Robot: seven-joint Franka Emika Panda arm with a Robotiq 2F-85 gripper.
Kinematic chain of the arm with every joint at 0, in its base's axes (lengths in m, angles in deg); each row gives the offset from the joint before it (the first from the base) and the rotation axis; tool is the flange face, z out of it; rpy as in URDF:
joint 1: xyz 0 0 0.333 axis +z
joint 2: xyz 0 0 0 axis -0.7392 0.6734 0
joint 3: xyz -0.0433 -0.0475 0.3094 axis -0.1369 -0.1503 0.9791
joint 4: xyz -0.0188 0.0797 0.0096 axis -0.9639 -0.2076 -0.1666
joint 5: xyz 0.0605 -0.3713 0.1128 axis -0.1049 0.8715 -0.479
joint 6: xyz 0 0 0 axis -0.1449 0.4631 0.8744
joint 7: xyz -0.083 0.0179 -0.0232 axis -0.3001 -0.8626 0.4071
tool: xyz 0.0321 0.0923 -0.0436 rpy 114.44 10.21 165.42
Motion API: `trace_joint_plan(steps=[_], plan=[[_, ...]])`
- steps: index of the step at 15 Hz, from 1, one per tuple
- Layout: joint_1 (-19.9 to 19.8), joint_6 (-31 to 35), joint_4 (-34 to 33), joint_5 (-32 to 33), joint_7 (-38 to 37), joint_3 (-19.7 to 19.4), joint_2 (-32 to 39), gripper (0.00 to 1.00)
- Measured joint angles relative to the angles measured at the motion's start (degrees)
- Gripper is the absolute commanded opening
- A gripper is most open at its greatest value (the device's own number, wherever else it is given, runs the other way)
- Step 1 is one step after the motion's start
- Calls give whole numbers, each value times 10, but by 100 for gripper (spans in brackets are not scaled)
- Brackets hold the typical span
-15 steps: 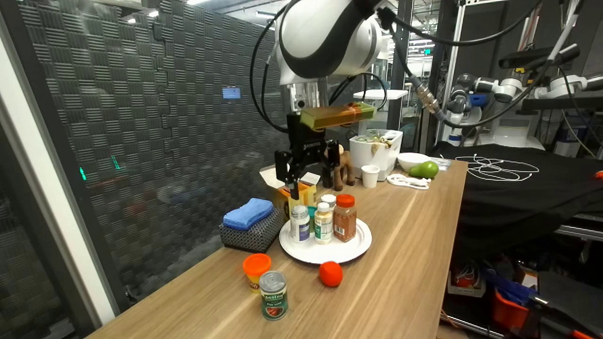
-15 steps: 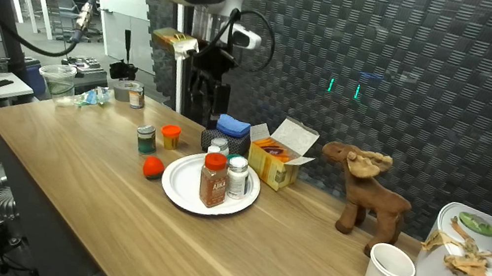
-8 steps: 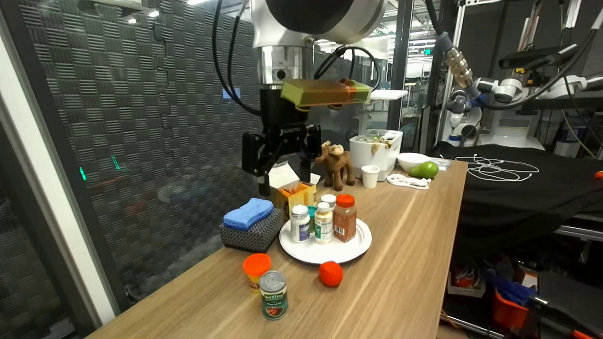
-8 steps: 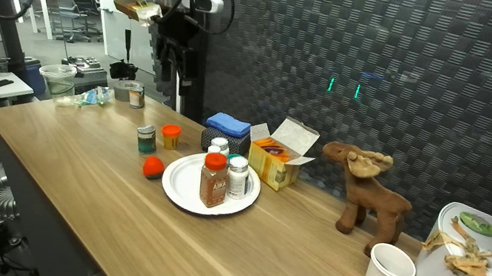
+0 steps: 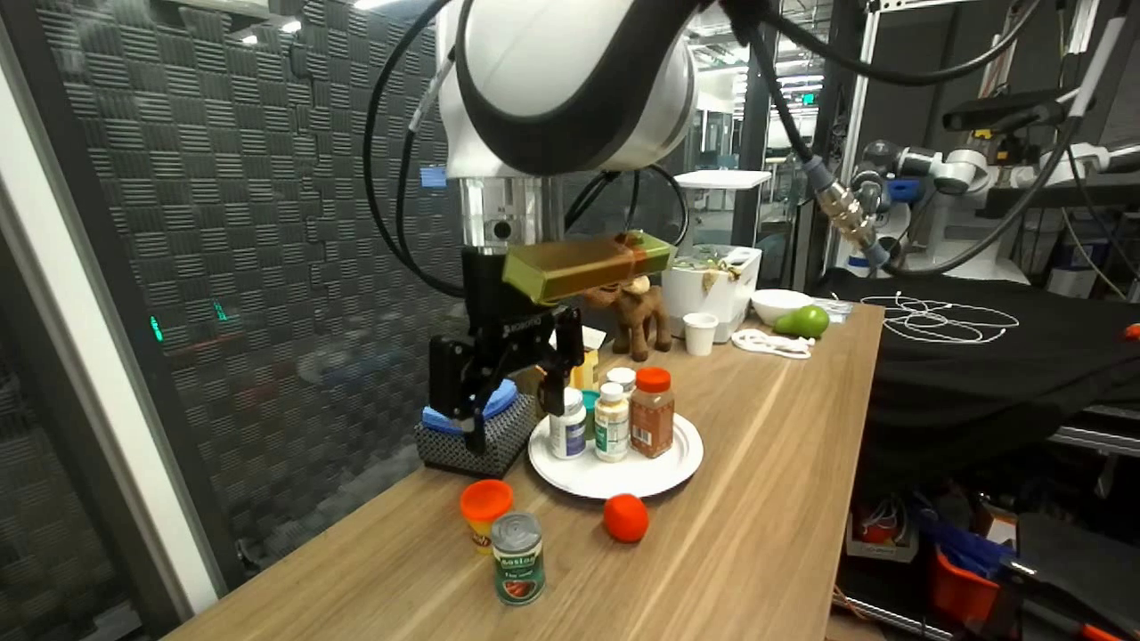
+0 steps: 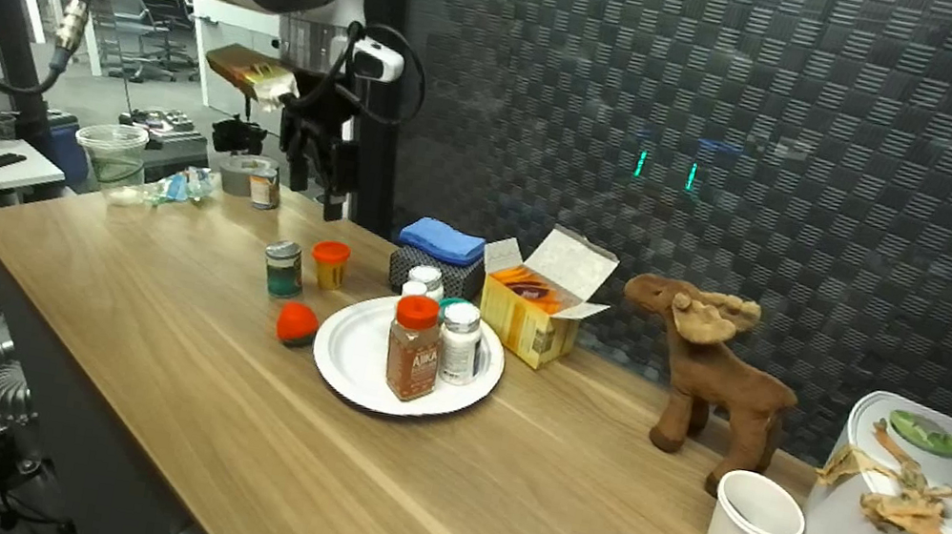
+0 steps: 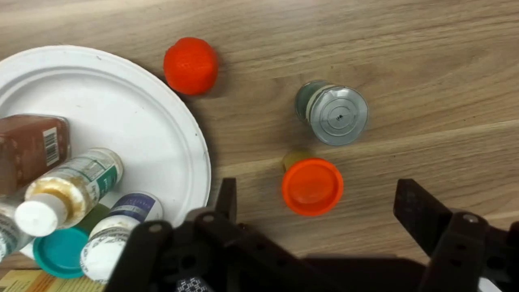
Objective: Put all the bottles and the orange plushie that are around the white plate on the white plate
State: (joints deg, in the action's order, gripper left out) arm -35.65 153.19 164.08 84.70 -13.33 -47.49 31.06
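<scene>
- Here hangs the gripper (image 7: 316, 194), released, its 2 fingers (image 7: 228, 198) spread wide, above the wooden table (image 5: 757, 445)!
- Seen from the wrist, an orange-lidded tub (image 7: 312, 187) sits framed between those fingers, but it stands down on the table, below them.
- Just beside the tub, a tin can (image 5: 517, 561), upright, silver end up.
- And there's the orange plushie (image 5: 625, 518), on the table right at the rim of the white plate (image 5: 614, 482); whether they touch, I cannot tell.
- Plenty aboard the plate: a red-capped brown bottle (image 6: 412, 358), a purple-labelled white bottle (image 5: 568, 434), a green-labelled white bottle (image 5: 612, 429) and another white bottle (image 6: 459, 349), all 4 upright and bunched!
- A teal lid (image 7: 61, 252) peeks out among them.
- Beyond, a blue cloth (image 6: 442, 240) lies on a dark box (image 6: 462, 280), with a yellow box (image 6: 529, 326) alongside, flaps up.
</scene>
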Motion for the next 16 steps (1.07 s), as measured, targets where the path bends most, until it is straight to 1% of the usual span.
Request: trace_joint_plan(steps=[6,16], plan=[[-1,37,-9,-24,18,0,50,100],[-1,47,-46,-49,68,1,94,100]])
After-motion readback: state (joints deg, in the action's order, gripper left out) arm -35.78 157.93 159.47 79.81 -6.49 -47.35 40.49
